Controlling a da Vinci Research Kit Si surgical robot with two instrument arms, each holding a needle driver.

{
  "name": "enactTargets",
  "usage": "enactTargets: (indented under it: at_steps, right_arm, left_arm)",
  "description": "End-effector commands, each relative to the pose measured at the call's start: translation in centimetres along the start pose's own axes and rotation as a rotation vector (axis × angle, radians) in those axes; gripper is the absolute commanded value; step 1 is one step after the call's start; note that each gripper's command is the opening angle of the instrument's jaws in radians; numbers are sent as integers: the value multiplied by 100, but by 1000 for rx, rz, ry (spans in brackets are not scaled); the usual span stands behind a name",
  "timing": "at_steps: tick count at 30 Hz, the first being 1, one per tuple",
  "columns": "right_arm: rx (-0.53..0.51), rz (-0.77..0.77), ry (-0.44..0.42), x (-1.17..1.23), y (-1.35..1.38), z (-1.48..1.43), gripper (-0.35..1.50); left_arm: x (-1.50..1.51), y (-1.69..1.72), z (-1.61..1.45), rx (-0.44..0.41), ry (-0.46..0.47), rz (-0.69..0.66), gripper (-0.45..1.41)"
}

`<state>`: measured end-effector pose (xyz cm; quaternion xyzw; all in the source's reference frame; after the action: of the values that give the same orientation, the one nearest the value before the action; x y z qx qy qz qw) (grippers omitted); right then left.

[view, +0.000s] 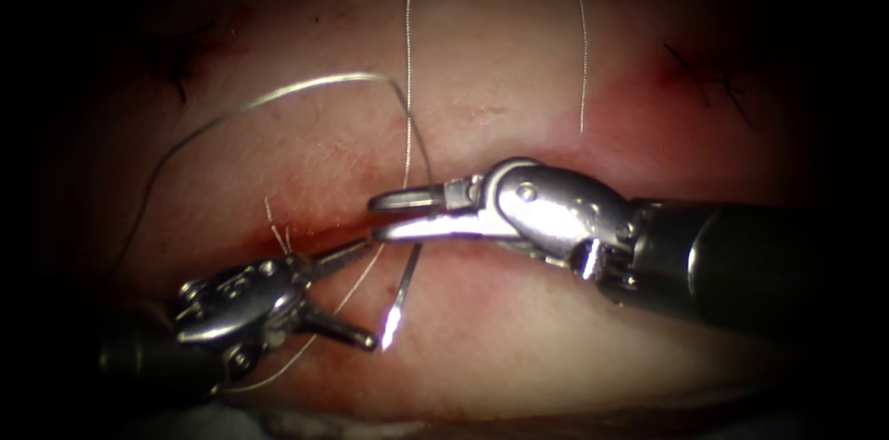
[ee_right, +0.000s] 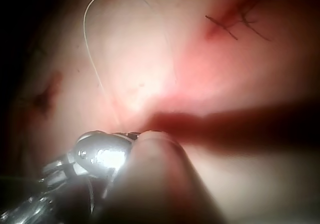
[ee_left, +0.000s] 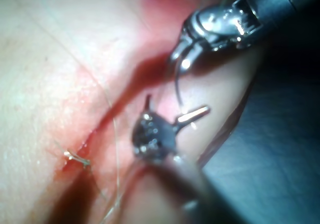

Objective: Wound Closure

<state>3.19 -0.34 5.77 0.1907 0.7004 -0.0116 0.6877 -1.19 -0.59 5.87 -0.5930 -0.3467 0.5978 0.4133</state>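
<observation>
My right hand (view: 394,216) grips the needle (view: 400,296) around the middle of its curve; the upper curve shows above the jaws, the tip free below the cut (view: 315,234), outside the tissue (view: 519,347). My left hand (view: 356,296) is spread wide, empty, straddling the thread (view: 407,79). Short cut ends (view: 278,229) stand beside it.

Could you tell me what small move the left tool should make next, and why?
Probably ease the left tool slightly toward the needle and close on it above the point. Its jaws stand open and empty beside the free tip, while the right tool grips the needle higher on its curve, just over the cut.
</observation>
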Motion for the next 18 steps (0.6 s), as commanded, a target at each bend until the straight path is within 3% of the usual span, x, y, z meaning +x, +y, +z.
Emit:
enactTargets:
  at_steps: [1, 11, 14, 18]
  right_arm:
    - [4, -5, 1, -9, -4, 9, -35]
    - [27, -75, 42, 3, -10, 30, -35]
    - [43, -88, 54, 4, -14, 38, -35]
    - [53, -109, 65, 7, -17, 42, -35]
  left_arm:
    - [-9, -2, 4, 1, -2, -7, 110]
    - [-20, -7, 13, 2, 1, -6, 99]
    - [-20, -7, 13, -2, -1, -6, 89]
    - [-24, -6, 12, -7, -10, -3, 58]
